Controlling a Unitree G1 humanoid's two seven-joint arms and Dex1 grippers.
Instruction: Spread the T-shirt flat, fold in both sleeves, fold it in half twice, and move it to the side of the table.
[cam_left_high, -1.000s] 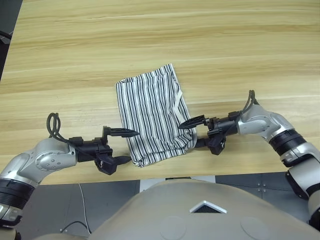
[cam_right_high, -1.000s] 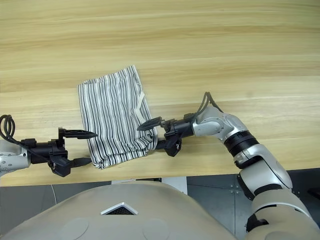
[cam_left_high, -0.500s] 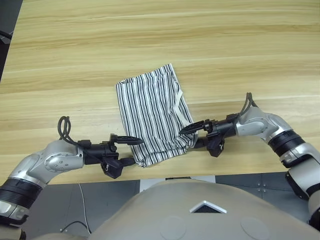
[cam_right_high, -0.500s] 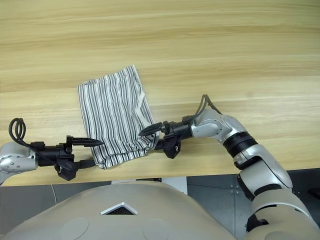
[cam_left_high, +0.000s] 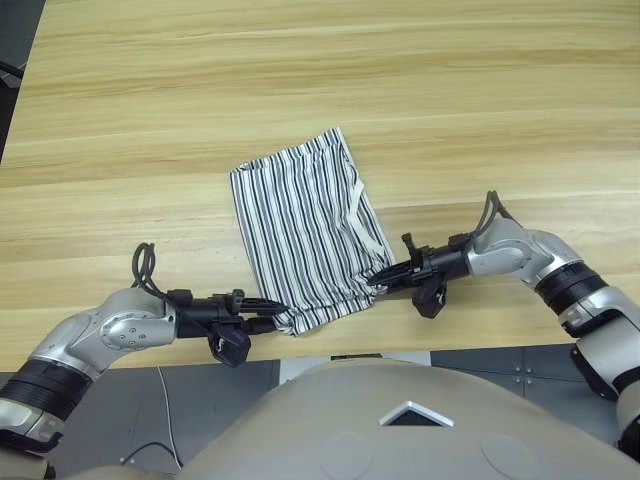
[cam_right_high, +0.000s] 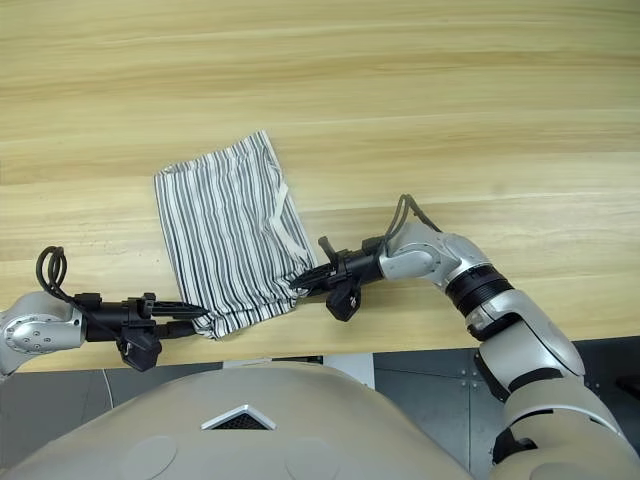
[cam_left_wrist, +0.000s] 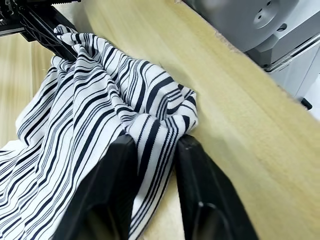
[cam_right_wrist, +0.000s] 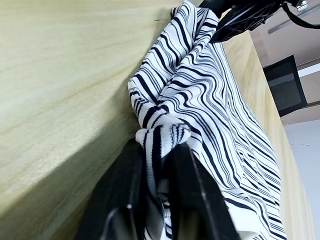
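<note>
The striped T-shirt (cam_left_high: 305, 233) lies folded into a narrow rectangle near the table's front edge. My left gripper (cam_left_high: 272, 309) is shut on its near left corner, and in the left wrist view the fingers (cam_left_wrist: 117, 187) pinch bunched striped cloth (cam_left_wrist: 105, 107). At the near right corner my right gripper (cam_left_high: 377, 278) is shut on the hem. The right wrist view has a knot of striped fabric (cam_right_wrist: 162, 135) squeezed between the two black fingers (cam_right_wrist: 131, 195). Both grippers rest low on the wooden table (cam_left_high: 300, 80).
The table's front edge (cam_left_high: 460, 340) runs just on my side of both grippers, with grey floor below. Bare wood stretches far beyond the shirt and to both sides. A black cable loop (cam_left_high: 143, 262) rises from the left wrist.
Both grippers have moved in to the shirt's near corners and gone from open to shut on the cloth. The shirt's near edge has bunched slightly.
</note>
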